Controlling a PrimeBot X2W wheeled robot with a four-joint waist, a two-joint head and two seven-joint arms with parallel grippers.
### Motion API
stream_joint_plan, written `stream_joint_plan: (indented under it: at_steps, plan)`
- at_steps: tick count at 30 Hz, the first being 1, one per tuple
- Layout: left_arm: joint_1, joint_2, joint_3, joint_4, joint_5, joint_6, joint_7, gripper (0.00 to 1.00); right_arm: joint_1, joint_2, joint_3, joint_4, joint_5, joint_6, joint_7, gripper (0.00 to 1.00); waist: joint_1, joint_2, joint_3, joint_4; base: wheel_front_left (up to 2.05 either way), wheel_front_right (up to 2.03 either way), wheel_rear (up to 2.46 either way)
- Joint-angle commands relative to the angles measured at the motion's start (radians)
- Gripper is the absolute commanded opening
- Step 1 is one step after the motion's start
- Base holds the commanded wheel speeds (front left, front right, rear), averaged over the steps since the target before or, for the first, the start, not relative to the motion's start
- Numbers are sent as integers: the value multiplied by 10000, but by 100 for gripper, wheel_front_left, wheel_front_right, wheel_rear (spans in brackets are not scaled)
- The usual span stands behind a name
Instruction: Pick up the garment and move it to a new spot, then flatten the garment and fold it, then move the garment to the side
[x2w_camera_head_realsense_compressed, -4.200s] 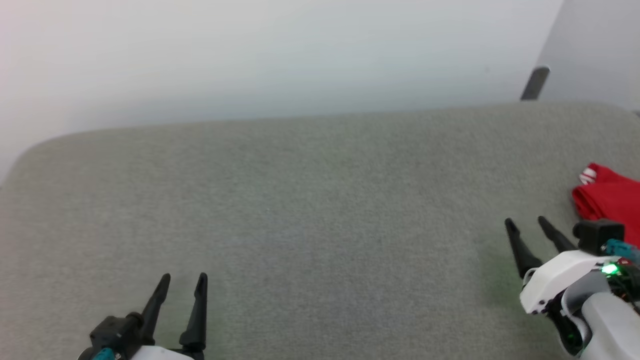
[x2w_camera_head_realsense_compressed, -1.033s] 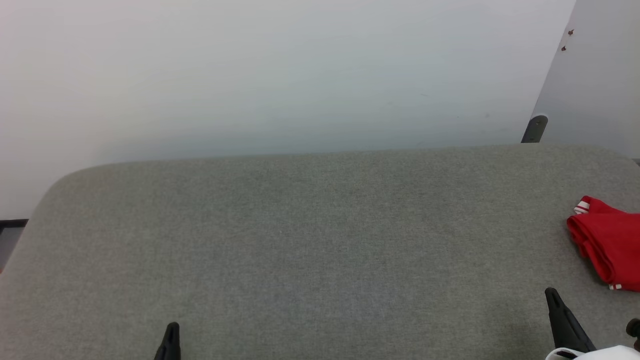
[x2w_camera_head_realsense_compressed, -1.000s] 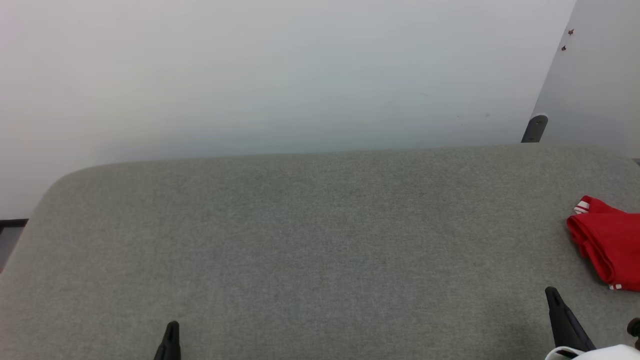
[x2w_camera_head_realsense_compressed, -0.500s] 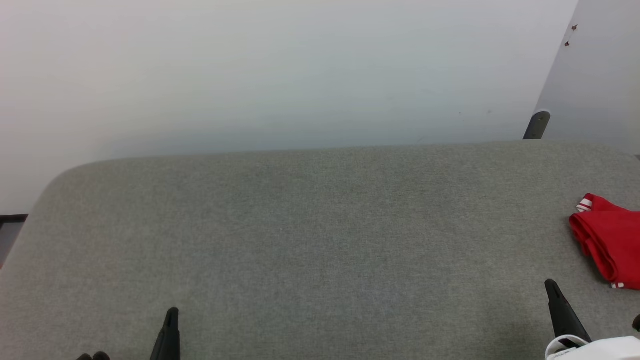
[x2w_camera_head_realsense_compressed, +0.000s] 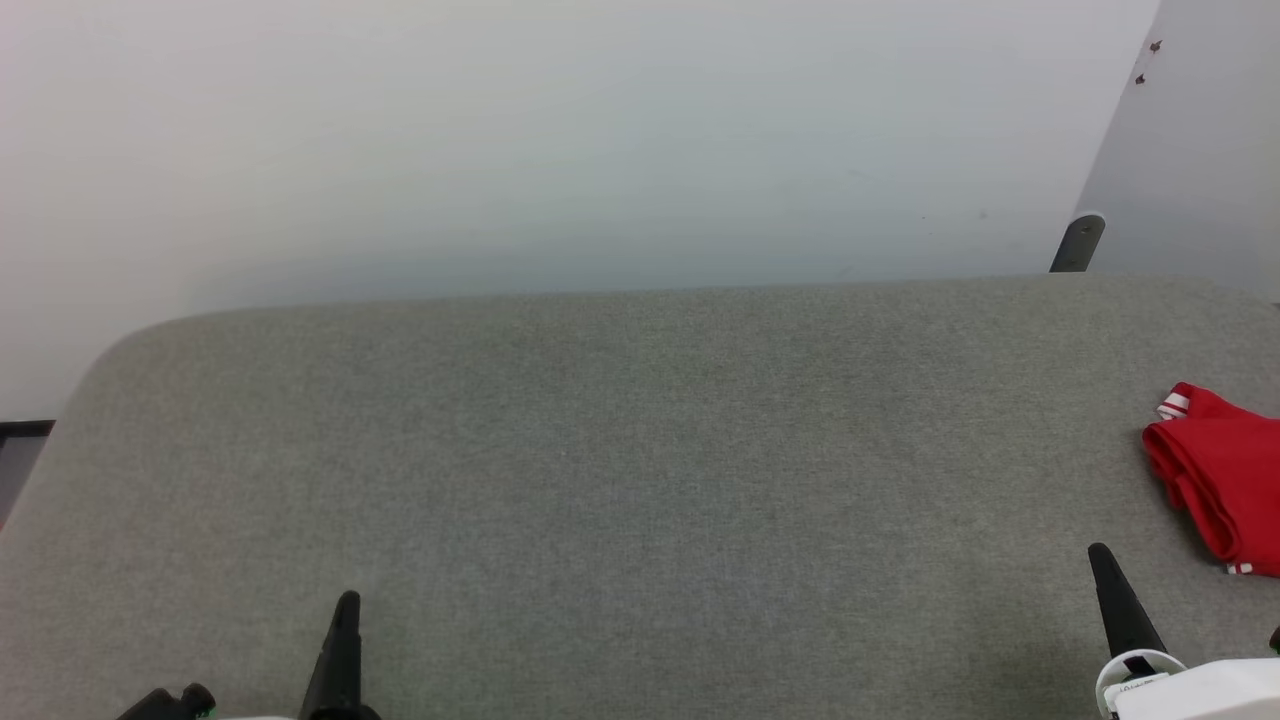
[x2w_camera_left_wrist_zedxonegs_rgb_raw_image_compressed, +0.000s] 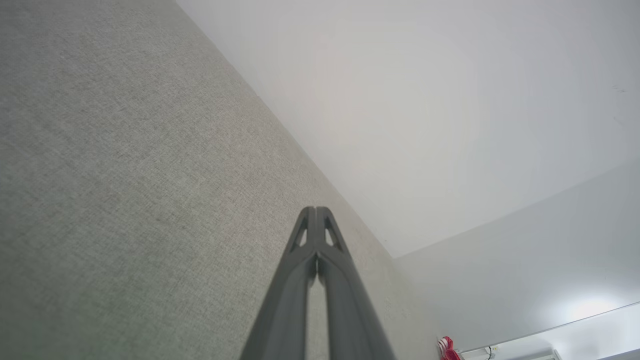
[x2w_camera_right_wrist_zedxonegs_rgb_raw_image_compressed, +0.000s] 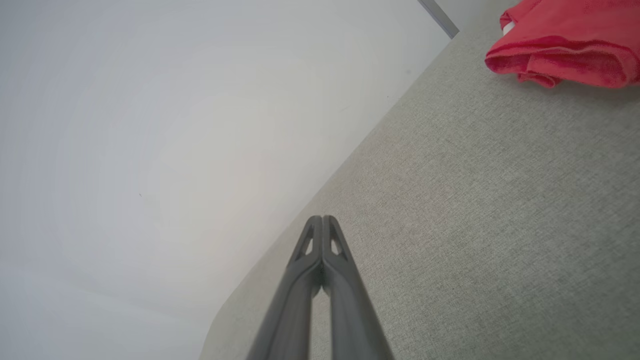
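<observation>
Two empty claws, pinched closed, low in frame: left claw (x2w_camera_head_realsense_compressed: 346, 600), right claw (x2w_camera_head_realsense_compressed: 1100, 552).
Red garment (x2w_camera_head_realsense_compressed: 1220, 470) lies folded on grey counter (x2w_camera_head_realsense_compressed: 640, 450) at right edge; pale wall (x2w_camera_head_realsense_compressed: 560, 140) behind.

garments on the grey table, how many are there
1. The red garment lies folded near the grey table's right end, cut off by the head view's border; more could lie beyond.
</observation>
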Motion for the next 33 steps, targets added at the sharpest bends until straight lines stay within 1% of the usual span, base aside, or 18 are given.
stream_joint_plan:
  at_steps: [1, 15, 33]
  plan:
    - [-274, 21, 52, -56, -347, -14, 84, 0, -277, 17, -67, -55, 321, -2, 50, 0, 0, -1, 13, 4, 0, 0, 0]
    - [-675, -35, 137, 117, -1723, -17, 505, 0, -526, 183, -206, 113, 1595, -2, 301, 0, 0, -1, 108, 23, 0, 0, 0]
    - [-1082, -99, 225, 318, -3182, -21, 947, 0, -755, 358, -337, 291, 2934, -3, 573, 0, 0, -1, 222, 47, 0, 0, 0]
